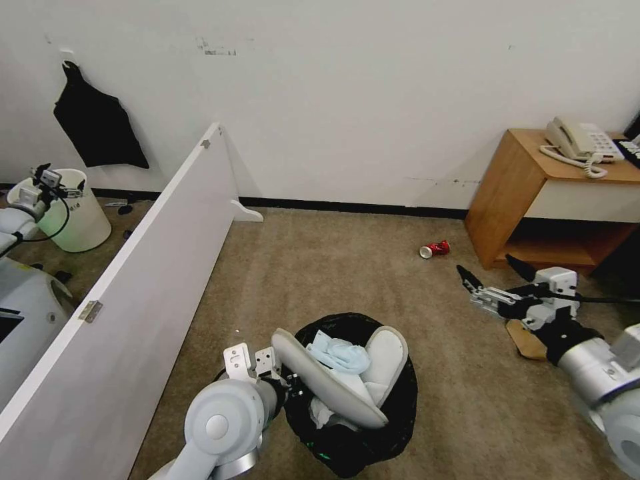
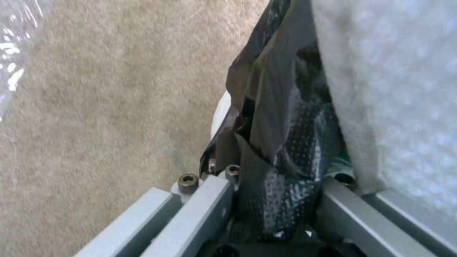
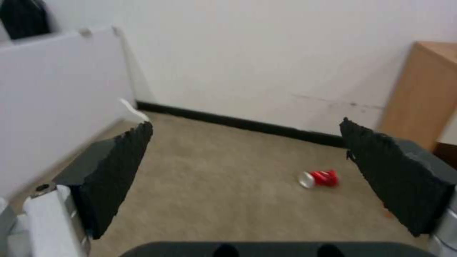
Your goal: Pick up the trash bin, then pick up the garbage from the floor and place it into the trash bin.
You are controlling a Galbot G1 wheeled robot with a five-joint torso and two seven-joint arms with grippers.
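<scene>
Left gripper (image 1: 288, 387) clamps the trash bin (image 1: 400, 420) rim, lower centre. Right gripper (image 1: 475, 283), spread and empty, faces the red can (image 1: 435, 249) at centre-right; collecting it appears next, requiring a forward reach.

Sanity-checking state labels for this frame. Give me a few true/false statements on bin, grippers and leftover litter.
1. The left gripper is clamped on the rim of the trash bin. True.
2. The right gripper holds the red can. False: its jaws stand open and empty; the can lies on the carpet near the wooden side table.
3. White slippers sit in the bin. True.
4. The bin is empty. False: slippers and a light-blue face mask fill it.
</scene>
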